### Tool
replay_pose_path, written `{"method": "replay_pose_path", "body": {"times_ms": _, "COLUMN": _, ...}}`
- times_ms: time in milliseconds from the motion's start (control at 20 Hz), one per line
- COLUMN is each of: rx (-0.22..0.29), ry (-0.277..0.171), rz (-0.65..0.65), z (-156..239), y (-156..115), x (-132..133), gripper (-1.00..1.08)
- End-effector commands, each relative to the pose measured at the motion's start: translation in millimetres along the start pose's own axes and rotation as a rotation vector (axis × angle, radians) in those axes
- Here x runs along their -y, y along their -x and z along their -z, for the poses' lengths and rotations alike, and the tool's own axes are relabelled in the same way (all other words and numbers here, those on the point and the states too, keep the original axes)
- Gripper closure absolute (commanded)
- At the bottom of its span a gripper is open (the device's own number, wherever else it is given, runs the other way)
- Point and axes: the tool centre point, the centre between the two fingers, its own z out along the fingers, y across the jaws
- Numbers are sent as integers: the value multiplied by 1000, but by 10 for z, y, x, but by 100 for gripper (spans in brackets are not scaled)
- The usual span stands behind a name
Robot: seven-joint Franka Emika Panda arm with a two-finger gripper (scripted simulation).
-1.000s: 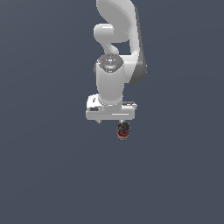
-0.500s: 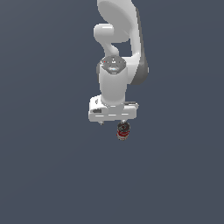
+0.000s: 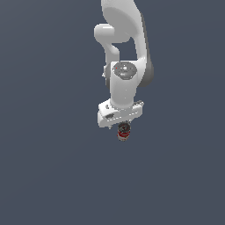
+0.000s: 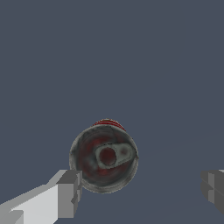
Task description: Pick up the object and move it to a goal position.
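The object [image 3: 124,131] is a tiny stubby red and black cylinder with a grey-white top. In the exterior view it sits directly under the white hand, and my gripper [image 3: 123,125] is right above it. The wrist view looks down on the round top of the object [image 4: 104,155], with its red side showing at the far rim. My gripper [image 4: 140,187] is open. One grey finger [image 4: 69,193] stands at the object's edge, while the other finger [image 4: 213,188] is well apart from it. Nothing is held.
A plain dark grey-blue surface [image 3: 52,176] fills both views. The white arm [image 3: 125,39] rises above the hand toward the top of the exterior view.
The hand has come lower and shifted slightly toward the exterior view's right, closing in on the object. The object has stayed where it was.
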Motion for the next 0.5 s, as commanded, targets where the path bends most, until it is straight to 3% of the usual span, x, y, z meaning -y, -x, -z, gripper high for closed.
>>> {"method": "replay_pose_path", "body": {"times_ms": 0, "rx": 1, "ry": -2, "rz": 64, "z": -47, "y": -7, "x": 88, "gripper": -92}}
{"method": "replay_pose_path", "body": {"times_ms": 450, "rx": 4, "ry": -7, "rz": 190, "z": -139, "y": -18, "x": 264, "gripper": -92}}
